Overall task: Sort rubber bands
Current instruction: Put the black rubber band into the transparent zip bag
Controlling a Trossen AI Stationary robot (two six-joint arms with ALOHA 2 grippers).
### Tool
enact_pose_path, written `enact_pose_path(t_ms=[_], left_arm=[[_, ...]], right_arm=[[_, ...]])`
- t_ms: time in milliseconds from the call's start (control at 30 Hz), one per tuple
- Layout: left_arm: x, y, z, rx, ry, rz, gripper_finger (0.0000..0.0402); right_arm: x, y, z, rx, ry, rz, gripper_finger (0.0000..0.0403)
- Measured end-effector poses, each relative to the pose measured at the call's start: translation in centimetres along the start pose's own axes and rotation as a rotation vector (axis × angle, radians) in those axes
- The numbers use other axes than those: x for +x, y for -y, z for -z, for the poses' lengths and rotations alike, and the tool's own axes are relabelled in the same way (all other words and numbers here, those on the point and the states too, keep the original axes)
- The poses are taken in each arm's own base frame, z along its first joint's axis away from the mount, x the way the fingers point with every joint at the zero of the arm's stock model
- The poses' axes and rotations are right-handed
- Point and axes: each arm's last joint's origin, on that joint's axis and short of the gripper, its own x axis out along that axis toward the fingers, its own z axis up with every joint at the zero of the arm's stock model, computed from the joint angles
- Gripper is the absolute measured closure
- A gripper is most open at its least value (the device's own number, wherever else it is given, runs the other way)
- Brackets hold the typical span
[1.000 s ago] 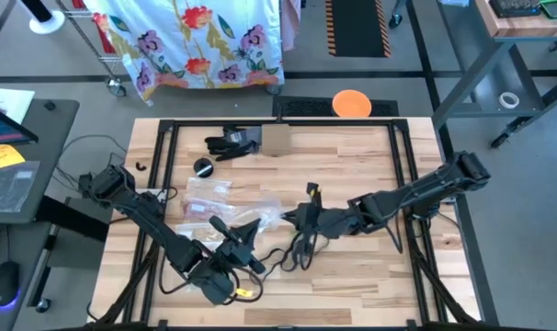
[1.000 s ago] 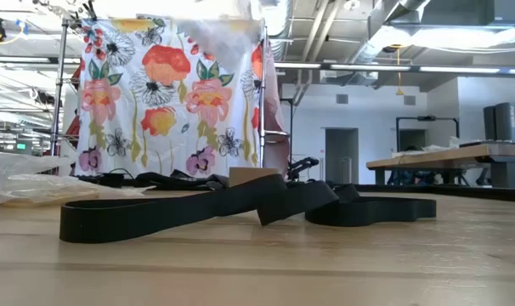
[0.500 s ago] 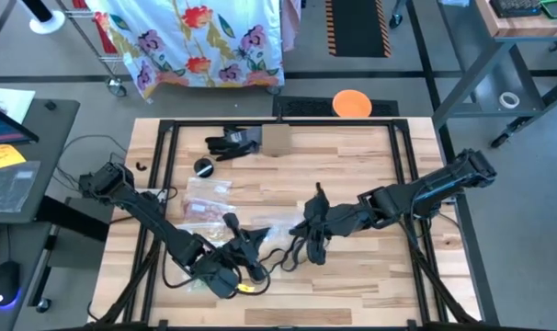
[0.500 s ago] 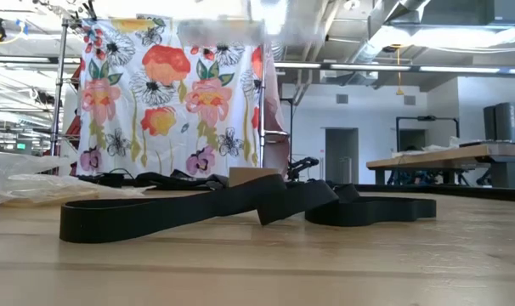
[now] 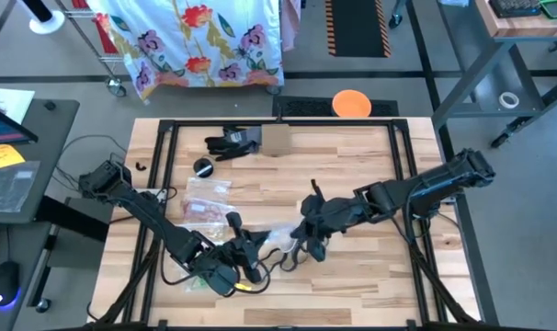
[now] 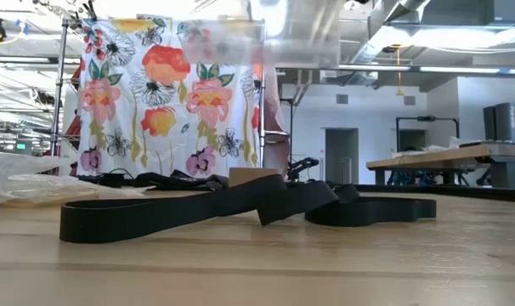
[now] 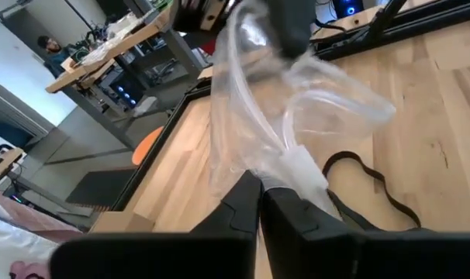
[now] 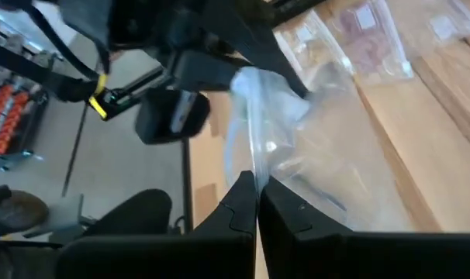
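left arm: reaches in from table's left edge, elbow low, wrist near the front | left gripper (image 5: 244, 246): fingers (image 7: 247, 203) pinched together, pointing toward right gripper | right arm: stretched in from right edge, nearly flat | right gripper (image 5: 303, 226): fingers (image 8: 243, 203) pressed together, just beside left gripper, tips near-facing

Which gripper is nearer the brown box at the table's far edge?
Right. The right gripper is mid-table, below the brown box; the left gripper sits farther toward the near edge.
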Motion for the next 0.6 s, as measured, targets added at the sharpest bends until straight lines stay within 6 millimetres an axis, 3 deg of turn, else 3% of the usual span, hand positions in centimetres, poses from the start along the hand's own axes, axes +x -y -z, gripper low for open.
enact_pose_path(t_ms=[133, 433, 600], left_arm=[[0.0, 0.0, 0.0, 0.023, 0.000, -0.001, 0.0351], [-0.2, -0.3, 1.0, -0.107, -0.030, -0.102, 0.0177], [-0.3, -0.4, 1.8, -0.178, -0.081, -0.070, 0.0145]], right_arm=[[0.0, 1.1, -0.1, 0.029, -0.030, 0.063, 0.0403], [-0.2, 4.1, -0.4, 0.116, -0.106, 0.242, 0.0403], [-0.4, 5.5, -0.3, 0.168, -0.156, 0.324, 0.0403]])
